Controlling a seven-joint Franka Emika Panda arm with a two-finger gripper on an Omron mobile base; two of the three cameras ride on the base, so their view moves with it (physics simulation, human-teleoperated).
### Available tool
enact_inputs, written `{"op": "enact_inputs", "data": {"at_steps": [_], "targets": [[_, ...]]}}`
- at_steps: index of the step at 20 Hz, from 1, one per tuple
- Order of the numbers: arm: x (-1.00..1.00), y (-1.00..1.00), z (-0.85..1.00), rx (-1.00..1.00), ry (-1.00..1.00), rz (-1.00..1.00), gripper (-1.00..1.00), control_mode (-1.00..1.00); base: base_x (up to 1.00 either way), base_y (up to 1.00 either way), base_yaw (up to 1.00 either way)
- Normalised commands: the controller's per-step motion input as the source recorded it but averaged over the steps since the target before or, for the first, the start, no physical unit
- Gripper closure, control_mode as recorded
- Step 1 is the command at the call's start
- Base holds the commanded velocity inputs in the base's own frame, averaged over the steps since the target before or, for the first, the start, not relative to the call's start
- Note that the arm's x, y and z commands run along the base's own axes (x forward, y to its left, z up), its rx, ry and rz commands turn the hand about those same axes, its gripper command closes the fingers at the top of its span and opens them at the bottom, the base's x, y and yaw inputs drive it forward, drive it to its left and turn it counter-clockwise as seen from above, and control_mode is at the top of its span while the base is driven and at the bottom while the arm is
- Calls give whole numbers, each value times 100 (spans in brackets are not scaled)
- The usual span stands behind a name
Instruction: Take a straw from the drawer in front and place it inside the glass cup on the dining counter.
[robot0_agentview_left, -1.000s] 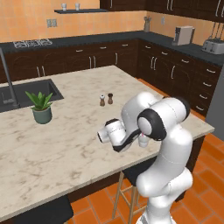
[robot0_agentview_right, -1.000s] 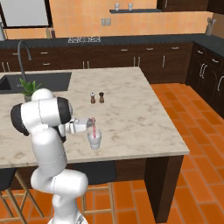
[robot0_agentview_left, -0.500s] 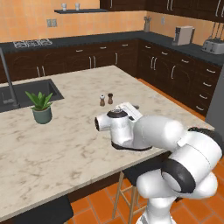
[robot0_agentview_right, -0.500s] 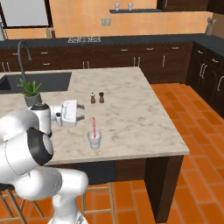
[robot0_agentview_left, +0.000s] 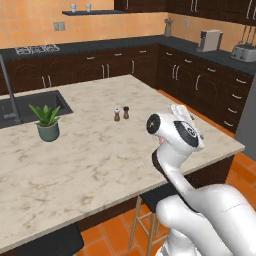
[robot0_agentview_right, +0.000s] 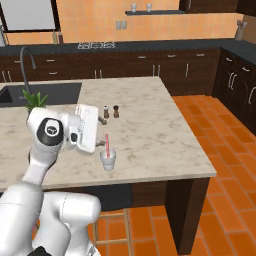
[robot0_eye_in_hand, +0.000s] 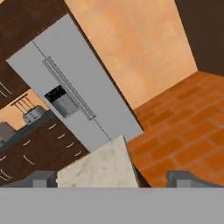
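The glass cup (robot0_agentview_right: 108, 160) stands on the dining counter (robot0_agentview_right: 150, 135) near its front edge. The thin red straw (robot0_agentview_right: 106, 142) stands upright inside it. My gripper (robot0_agentview_right: 101, 132) hovers just left of the cup and a little above it, lying sideways and pointing right. It is open with nothing between the fingers. In the hand view the two fingertips (robot0_eye_in_hand: 43, 178) stand wide apart, and past them show the counter's corner (robot0_eye_in_hand: 100, 168) and the floor. In the left base view my own arm (robot0_agentview_left: 172, 132) covers the cup.
Two small shakers (robot0_agentview_right: 110, 111) stand on the counter behind the cup and a potted plant (robot0_agentview_left: 46, 122) sits by the sink (robot0_agentview_left: 30, 107). A grey fridge (robot0_eye_in_hand: 70, 100) and orange tiled floor (robot0_agentview_right: 220, 150) lie beyond the counter's right end. Dark cabinets (robot0_agentview_left: 200, 85) line the back walls.
My hand is still left of the cup and lying sideways, but has rolled about its own axis as the arm swung round. The straw stays standing in the cup.
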Motion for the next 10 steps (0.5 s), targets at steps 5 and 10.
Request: {"op": "enact_inputs", "data": {"at_steps": [5,10], "targets": [[-100,-47,-56,83,34,20,-100,-100,0,0,0],[-46,0,-100,81,17,65,-100,-100,0,0,0]]}}
